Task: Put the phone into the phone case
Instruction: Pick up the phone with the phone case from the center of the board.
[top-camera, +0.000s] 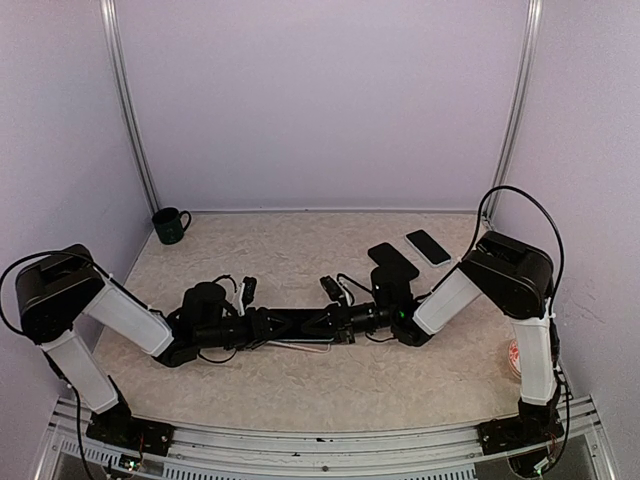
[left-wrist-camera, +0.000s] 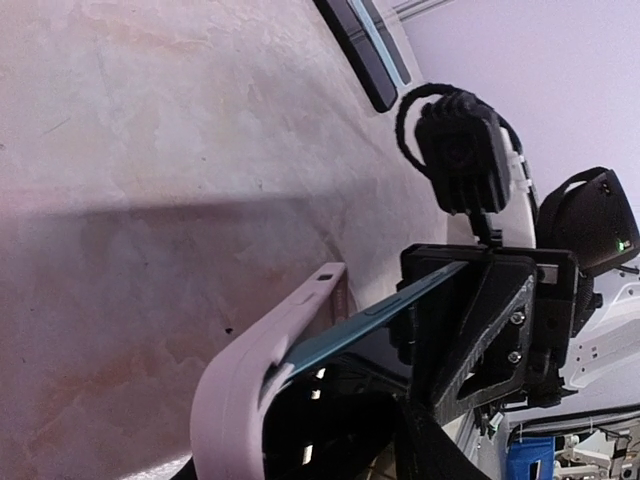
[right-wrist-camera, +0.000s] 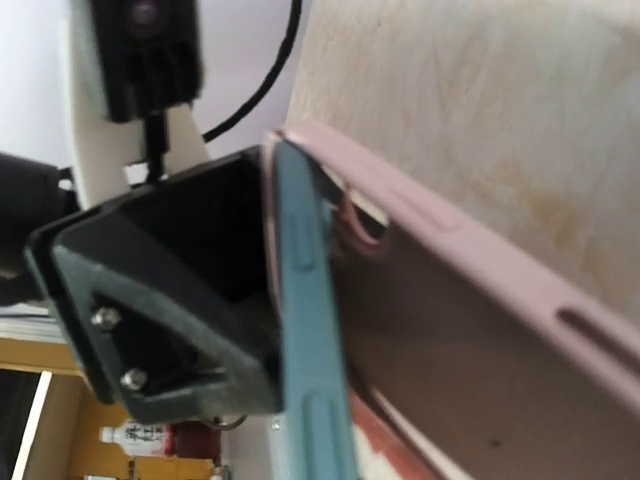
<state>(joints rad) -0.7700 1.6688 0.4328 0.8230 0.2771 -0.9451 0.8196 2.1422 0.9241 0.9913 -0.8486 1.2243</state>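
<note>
The pink phone case (left-wrist-camera: 250, 370) is held by my left gripper (top-camera: 262, 326), which is shut on one end of it. The phone, with a teal-blue edge (left-wrist-camera: 370, 322), is held by my right gripper (top-camera: 335, 322), shown in the left wrist view as a black block (left-wrist-camera: 480, 330). The phone's end toward the left gripper is tucked into the case; its other end stands off the case at an angle. In the right wrist view the phone edge (right-wrist-camera: 305, 330) is closest and the case (right-wrist-camera: 470, 300) lies beyond it. Both are held just above the table's middle.
A dark green mug (top-camera: 171, 225) stands at the back left corner. Two dark phone-like slabs (top-camera: 393, 260) (top-camera: 428, 246) lie at the back right; they also show in the left wrist view (left-wrist-camera: 365, 50). A small red and white object (top-camera: 514, 357) lies by the right arm.
</note>
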